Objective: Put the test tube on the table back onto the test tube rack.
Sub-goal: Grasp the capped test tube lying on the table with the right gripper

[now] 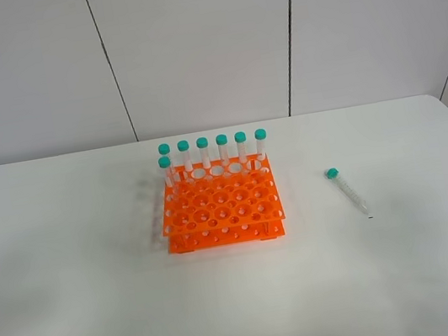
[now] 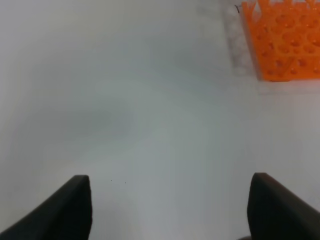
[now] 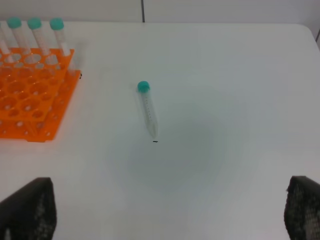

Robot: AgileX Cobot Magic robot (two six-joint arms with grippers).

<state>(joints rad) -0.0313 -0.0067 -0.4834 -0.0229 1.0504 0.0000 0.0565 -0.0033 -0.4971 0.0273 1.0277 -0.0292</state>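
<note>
1. The test tube (image 1: 348, 192) lies flat on the white worktop (image 1: 72, 286), right of centre in the exterior high view. Its teal cap points to the upper left and its conical tip to the lower right.
2. In the right wrist view the test tube (image 3: 148, 111) rests out ahead of the right gripper (image 3: 170, 180), about in line with the gap between the two dark fingers (image 3: 35, 205). Its tip points back toward the gripper. It is well apart from both fingers and touches nothing but the worktop.
3. The right gripper is spread wide and holds nothing.
4. The orange test tube rack (image 1: 222, 211) stands at mid-frame, to the left of the test tube and clear of it.
5. Seven teal-capped standing tubes (image 1: 204, 152) fill the rack's far edge: six in the back row and one just in front at the left end.
6. The left gripper (image 2: 170, 177) is likewise released and empty above bare worktop. A corner of the rack (image 2: 285, 45) lies far ahead of it and off to one side.
7. Grey wall panels (image 1: 196, 44) rise behind the worktop.
</note>
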